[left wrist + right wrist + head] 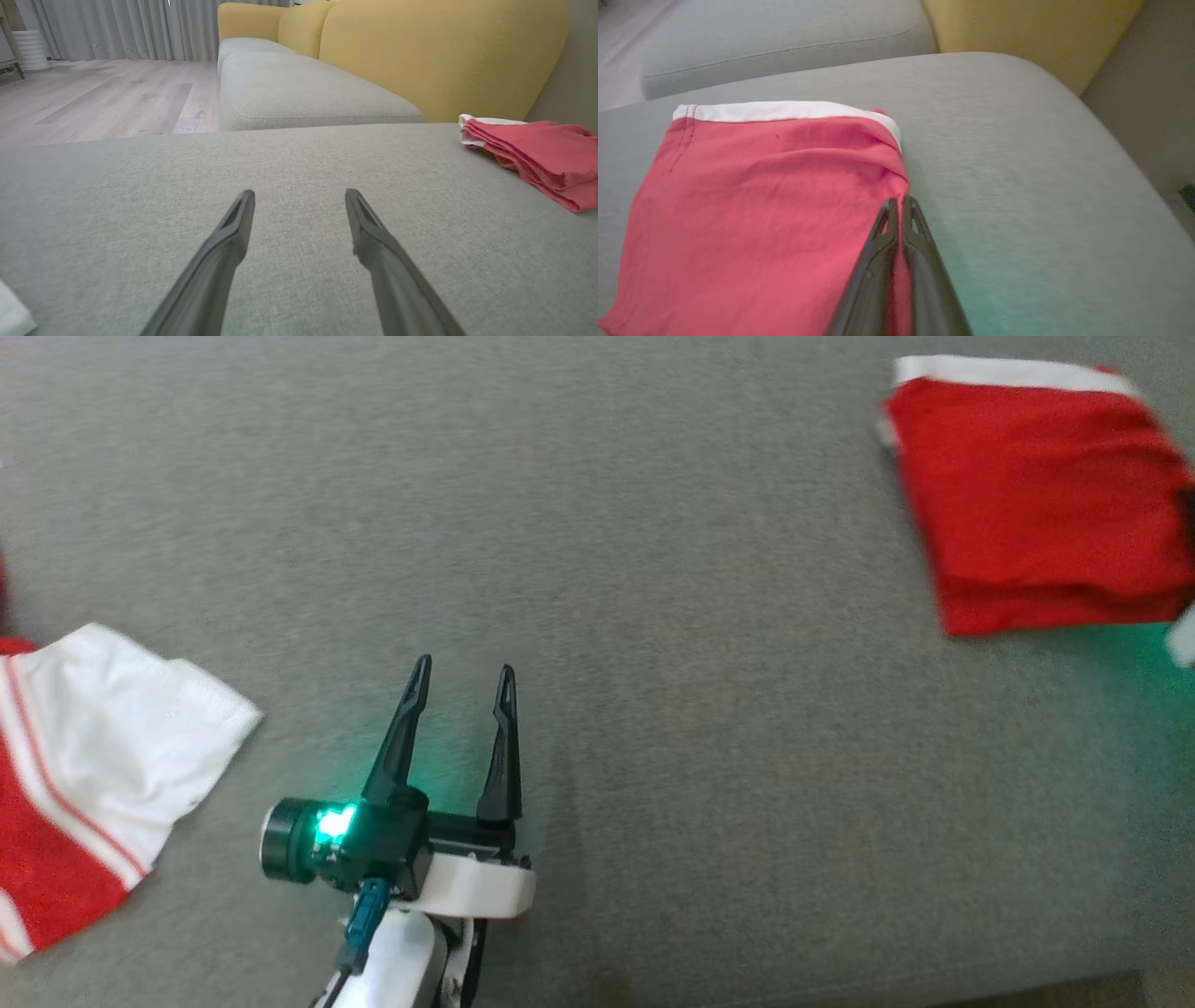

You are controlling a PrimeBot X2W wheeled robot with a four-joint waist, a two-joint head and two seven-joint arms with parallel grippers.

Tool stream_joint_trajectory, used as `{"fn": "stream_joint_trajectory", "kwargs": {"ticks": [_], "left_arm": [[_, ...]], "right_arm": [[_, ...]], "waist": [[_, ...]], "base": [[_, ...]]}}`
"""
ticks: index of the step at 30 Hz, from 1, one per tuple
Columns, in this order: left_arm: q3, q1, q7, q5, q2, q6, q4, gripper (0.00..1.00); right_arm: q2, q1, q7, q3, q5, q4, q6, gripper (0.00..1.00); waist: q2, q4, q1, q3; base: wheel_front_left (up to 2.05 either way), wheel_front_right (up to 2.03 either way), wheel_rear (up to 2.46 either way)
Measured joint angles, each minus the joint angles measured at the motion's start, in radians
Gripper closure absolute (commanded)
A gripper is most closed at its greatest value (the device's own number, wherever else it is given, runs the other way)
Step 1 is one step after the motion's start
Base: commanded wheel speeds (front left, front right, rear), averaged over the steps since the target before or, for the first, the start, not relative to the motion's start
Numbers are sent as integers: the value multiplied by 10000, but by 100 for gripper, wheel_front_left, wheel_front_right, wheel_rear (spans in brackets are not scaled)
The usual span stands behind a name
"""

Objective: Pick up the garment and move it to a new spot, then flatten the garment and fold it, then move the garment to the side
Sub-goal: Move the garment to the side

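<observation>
Red knit sports jersey (84, 756), white short sleeve with red-and-white striped trim showing, lies rumpled at the robot's far left on the grey woven cushion (700, 709), running off the head view's edge. Not lifted yet, but the task looks to be near its end, with the folded garment being moved to the side. A white corner (9, 317) at the bottom left of the left wrist view is likely its sleeve.

Left gripper (466, 663), two long dark tapered fingers, is spread wide and empty. It sits low over bare cushion, near the sleeve but apart, pointing ahead and not at it.

Right gripper (900, 201) has its fingers pressed together over the right edge of the plain folded red garment with a white edge band (761, 196). Can't tell if cloth is pinched. That garment sits far right, well apart from the jersey.

Risks:
- The right gripper is at the right red cloth; a rough lift or drag there could undo the neat fold.
- The left gripper would need to swing toward the jersey to grasp it. Grabbing only the loose sleeve would raise one thin layer, leaving the body trailing or slipping out.
- Fingers driven too low could dig into the soft weave.
- Much of the jersey is out of view, so any grasp point on it would be a guess.

Materials:
- Jersey: thin, limp, creased.
- Folded garment: soft, with layered edges.
- Cushion: coarse, matte, rounded edge.
- Behind: mustard fabric sofa back (420, 56) and pale wood floor (93, 102).
</observation>
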Motion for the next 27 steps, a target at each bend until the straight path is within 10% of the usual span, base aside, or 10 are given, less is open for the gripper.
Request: {"fn": "stream_joint_trajectory", "kwargs": {"ticks": [8, 9, 10, 16, 27], "left_arm": [[113, -267, 0, 435, 36, -278, 165, 0], [123, -306, 0, 489, 54, -332, 186, 0], [128, -344, 0, 506, 61, -355, 211, 0], [151, -371, 0, 568, 63, -443, 355, 0], [405, 315, 0, -109, 31, -257, 387, 0]], "right_arm": [[-497, -612, -1175, -332, -389, 995, 0, 100], [-499, -800, -1442, -330, -575, 1087, 0, 65], [-449, -986, -1649, -476, -633, 1317, 2, 0], [130, -1971, -2433, -1607, -2640, 2546, 2, 0], [2924, 1342, -2437, -2803, -4621, -809, 2, 0]], "waist": [[0, -683, 0, 401], [0, -768, 1, 438], [0, -846, 1, 458], [0, -1032, 0, 219], [0, -596, -1, -1217]], "base": [[0, 0, 0], [0, 0, 0], [0, 0, 0], [0, 0, 0], [0, 0, 0]]}}
